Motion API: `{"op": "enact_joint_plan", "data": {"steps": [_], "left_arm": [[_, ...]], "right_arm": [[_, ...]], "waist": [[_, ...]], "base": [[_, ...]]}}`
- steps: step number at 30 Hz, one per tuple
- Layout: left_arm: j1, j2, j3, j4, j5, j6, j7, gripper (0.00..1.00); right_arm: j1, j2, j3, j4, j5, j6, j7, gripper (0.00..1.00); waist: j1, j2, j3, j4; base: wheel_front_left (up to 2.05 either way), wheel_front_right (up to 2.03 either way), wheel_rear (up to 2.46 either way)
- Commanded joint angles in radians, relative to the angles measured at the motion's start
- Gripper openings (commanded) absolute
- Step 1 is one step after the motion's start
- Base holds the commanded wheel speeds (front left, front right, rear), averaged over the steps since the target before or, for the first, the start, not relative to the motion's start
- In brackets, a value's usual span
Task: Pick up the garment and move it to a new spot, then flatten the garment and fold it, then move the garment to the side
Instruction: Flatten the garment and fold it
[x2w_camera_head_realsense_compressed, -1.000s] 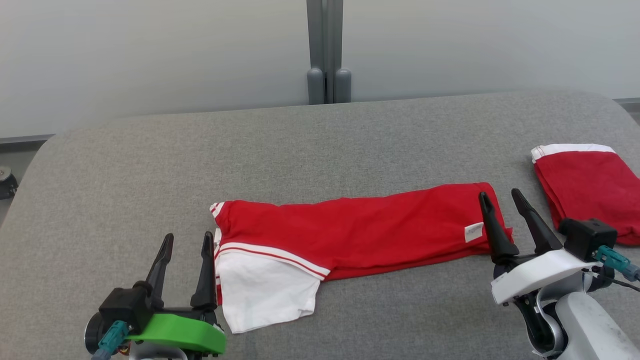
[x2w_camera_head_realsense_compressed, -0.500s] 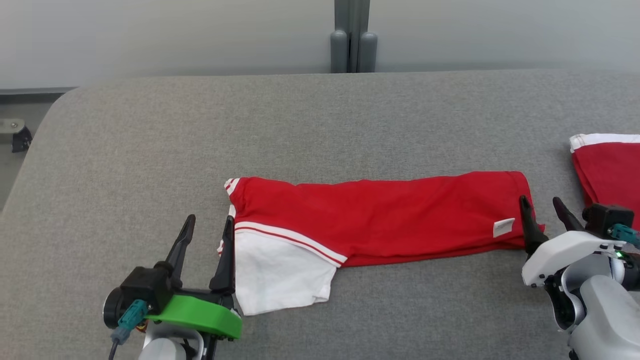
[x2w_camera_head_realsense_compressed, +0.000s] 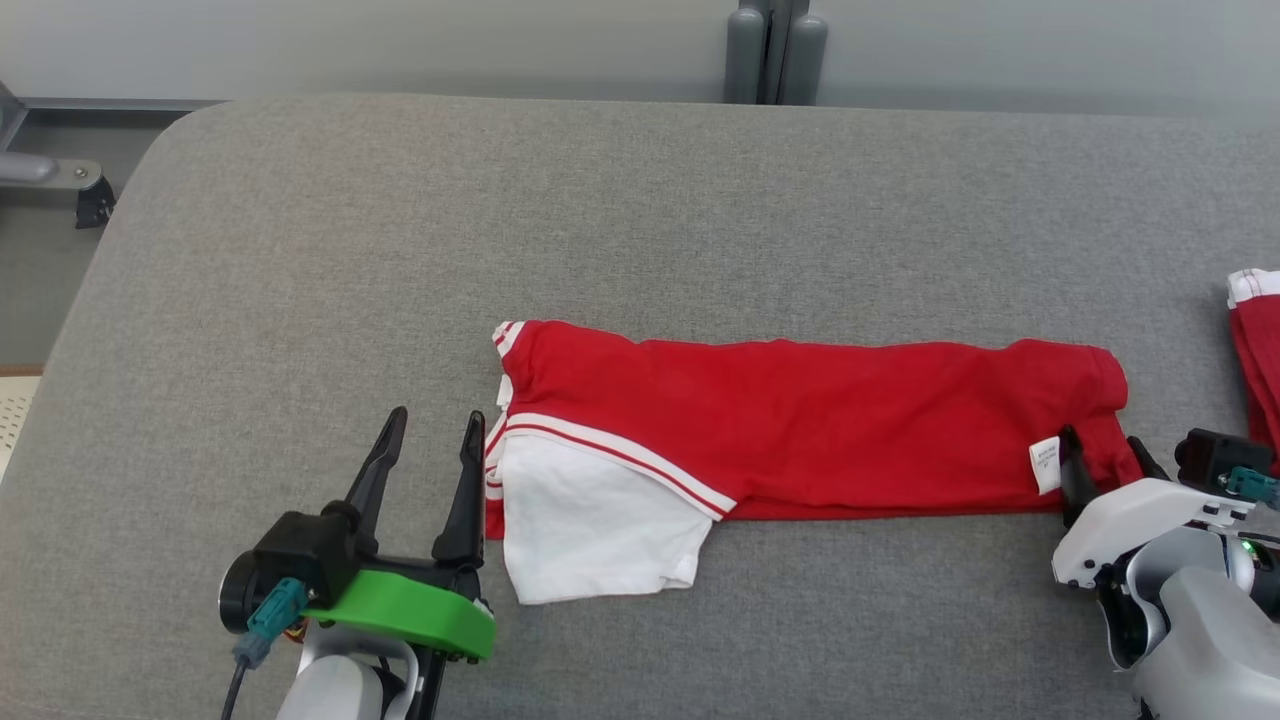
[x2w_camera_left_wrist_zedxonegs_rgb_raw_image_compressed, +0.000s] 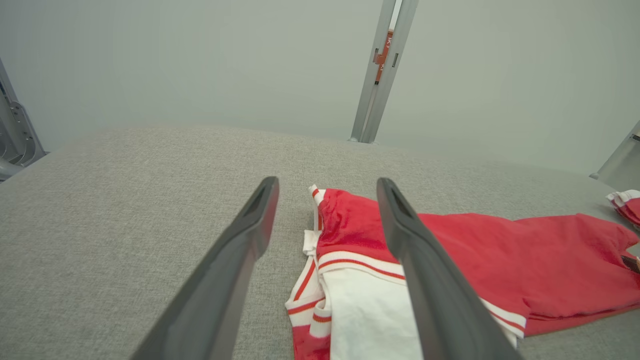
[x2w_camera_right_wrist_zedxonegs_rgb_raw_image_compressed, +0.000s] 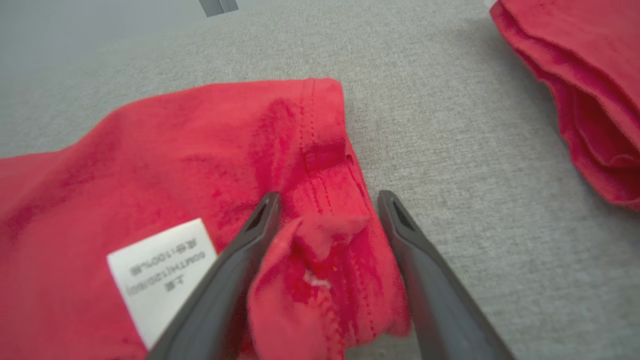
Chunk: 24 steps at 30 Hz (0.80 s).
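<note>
The red shirt (x2w_camera_head_realsense_compressed: 820, 420) lies on the grey table (x2w_camera_head_realsense_compressed: 400, 220), folded into a long strip running left to right before the robot. Its white sleeve end points left and its hem, with a white label (x2w_camera_head_realsense_compressed: 1045, 465), points right. The left gripper (x2w_camera_head_realsense_compressed: 437, 415) is spread and empty, just beside the sleeve end. The right gripper (x2w_camera_head_realsense_compressed: 1102, 437) is also spread, with a bunched hem corner between its fingers. A second red garment (x2w_camera_head_realsense_compressed: 1262, 350) lies farther right.

We find the garment (x2w_camera_head_realsense_compressed: 820, 420), red with a white sleeve (x2w_camera_head_realsense_compressed: 590, 520) and striped trim, folded into one long band lying flat across the grey padded surface (x2w_camera_head_realsense_compressed: 640, 200). Its care label (x2w_camera_head_realsense_compressed: 1044, 464) faces up near the bunched right-end corner.
</note>
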Motion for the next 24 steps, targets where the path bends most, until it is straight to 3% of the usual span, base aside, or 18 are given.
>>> {"op": "enact_joint_plan", "data": {"steps": [1,4,5,6,18,24], "left_arm": [[-0.015,0.001,0.003,0.003,0.002,-0.003,0.000,1.00],[-0.013,0.001,0.005,0.011,0.014,-0.003,0.000,1.00],[-0.012,0.001,0.009,0.013,0.015,-0.003,0.000,1.00],[-0.009,0.001,0.015,0.014,0.017,-0.003,0.000,1.00],[0.023,0.001,0.024,0.018,0.005,-0.003,0.000,1.00],[0.043,0.001,0.031,0.025,-0.012,-0.003,0.000,1.00]], "right_arm": [[-0.007,0.008,0.003,0.017,0.008,0.000,-0.004,1.00],[-0.007,0.020,0.018,0.041,0.018,0.000,-0.006,1.00],[-0.007,0.022,0.022,0.046,0.021,0.000,-0.007,0.42],[-0.007,0.021,0.025,0.051,0.027,0.000,-0.008,0.00],[0.009,-0.064,-0.070,0.058,0.028,-0.001,-0.022,0.00],[0.031,-0.044,-0.095,-0.016,-0.011,-0.001,-0.021,0.00]], "waist": [[0.0001,-0.0001,0.003,0.004],[0.0001,-0.0001,-0.002,0.005],[0.0001,-0.0001,-0.005,0.004],[0.0001,-0.0001,-0.010,0.002],[0.0001,-0.0001,-0.072,-0.037],[0.0001,-0.0001,-0.115,-0.045]], "base": [[0.00,0.00,0.00],[0.00,0.00,0.00],[0.00,0.00,0.00],[0.00,0.00,0.00],[0.00,0.00,0.00],[0.00,0.00,0.00]]}}
